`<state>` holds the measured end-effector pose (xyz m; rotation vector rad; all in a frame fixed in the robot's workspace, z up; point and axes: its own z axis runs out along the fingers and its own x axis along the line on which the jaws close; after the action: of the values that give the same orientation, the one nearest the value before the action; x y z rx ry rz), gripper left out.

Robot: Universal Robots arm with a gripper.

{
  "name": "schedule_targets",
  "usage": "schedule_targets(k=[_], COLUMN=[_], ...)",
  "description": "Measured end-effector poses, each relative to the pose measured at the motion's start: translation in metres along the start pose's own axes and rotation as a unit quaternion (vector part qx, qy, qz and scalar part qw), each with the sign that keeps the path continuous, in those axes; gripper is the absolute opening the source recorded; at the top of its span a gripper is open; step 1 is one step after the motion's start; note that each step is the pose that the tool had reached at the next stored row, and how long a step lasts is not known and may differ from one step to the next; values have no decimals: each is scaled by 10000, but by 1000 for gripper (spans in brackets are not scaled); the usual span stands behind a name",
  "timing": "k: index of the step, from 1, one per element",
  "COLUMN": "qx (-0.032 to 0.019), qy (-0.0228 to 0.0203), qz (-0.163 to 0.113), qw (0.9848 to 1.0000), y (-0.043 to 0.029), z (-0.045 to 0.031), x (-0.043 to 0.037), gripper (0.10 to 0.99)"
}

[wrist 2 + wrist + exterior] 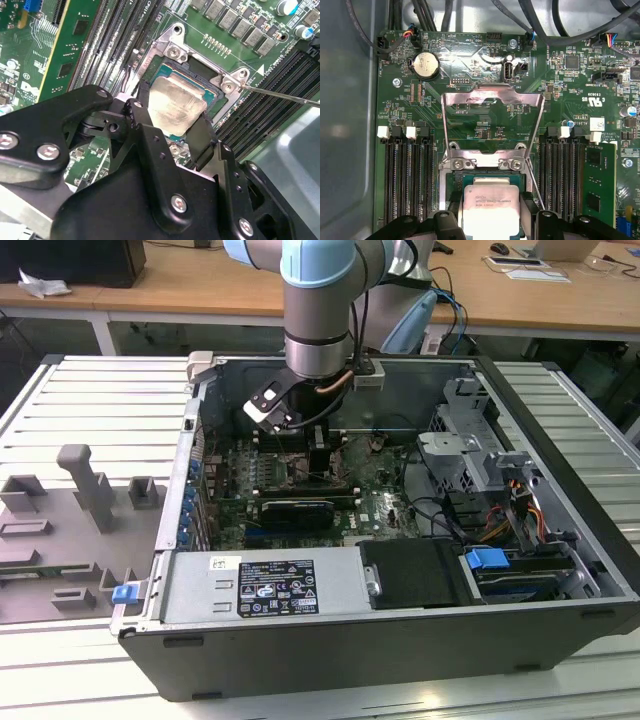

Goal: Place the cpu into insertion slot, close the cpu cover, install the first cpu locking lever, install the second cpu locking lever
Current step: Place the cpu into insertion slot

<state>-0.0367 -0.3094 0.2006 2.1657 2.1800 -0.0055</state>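
1. Exterior view: the arm (318,320) reaches into the open computer case (560,440), over the middle of the green board (385,505). A white label (275,585) at the case's near edge carries small print.
2. Second wrist view: the gripper (172,125) is open around the chip (175,102) in the socket (170,72). The chip looks flat and in line with the socket.
3. First wrist view: the cover (492,95) stands open, and the chip bears faint print.

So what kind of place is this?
Probably a robot lab or workshop: a robot arm reaches into an open computer case on a slatted metal bench, with wooden desks behind.
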Motion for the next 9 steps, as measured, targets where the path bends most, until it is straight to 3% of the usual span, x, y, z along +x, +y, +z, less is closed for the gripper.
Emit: schedule_targets(k=[3,4,9], qx=[0,0,0], qy=[0,-1,-1], qz=[1,0,0], qw=[10000,10000,10000], y=[0,0,0], z=[3,4,-12], x=[11,12,12], gripper=[549,616,616])
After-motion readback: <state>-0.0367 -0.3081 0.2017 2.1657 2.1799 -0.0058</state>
